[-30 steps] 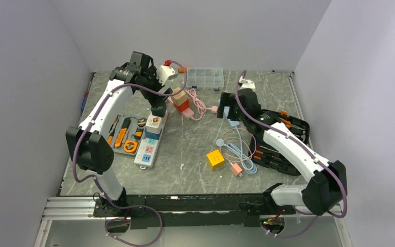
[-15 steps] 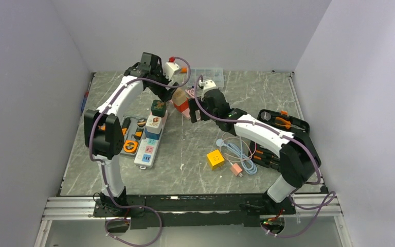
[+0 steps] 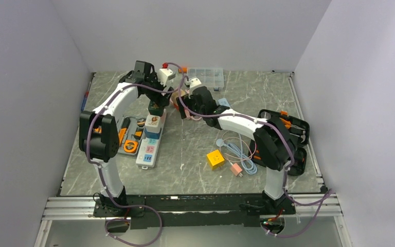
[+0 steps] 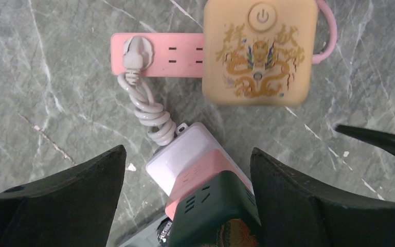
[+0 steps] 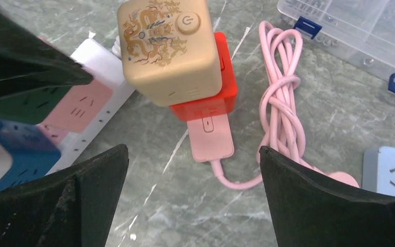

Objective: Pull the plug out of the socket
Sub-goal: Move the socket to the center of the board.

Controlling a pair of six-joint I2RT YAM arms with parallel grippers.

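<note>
The socket, a long white power strip with pastel outlet faces, lies left of centre. A dark green cube plug, a white cube and a blue cube sit on it. My left gripper is open and hangs over the green cube. In the left wrist view the green cube sits low between the open fingers of the left gripper, with the strip's white end showing. My right gripper is open and empty, just in front of a beige cube.
The beige cube sits on a red block plugged into a pink strip with a coiled pink cord. A clear parts box is behind. Tool trays, a yellow cube and blue cables lie around.
The right arm has swung from the table's right side across to the beige cube beside the left gripper. The left gripper shifted right, then came back over the green cube.
</note>
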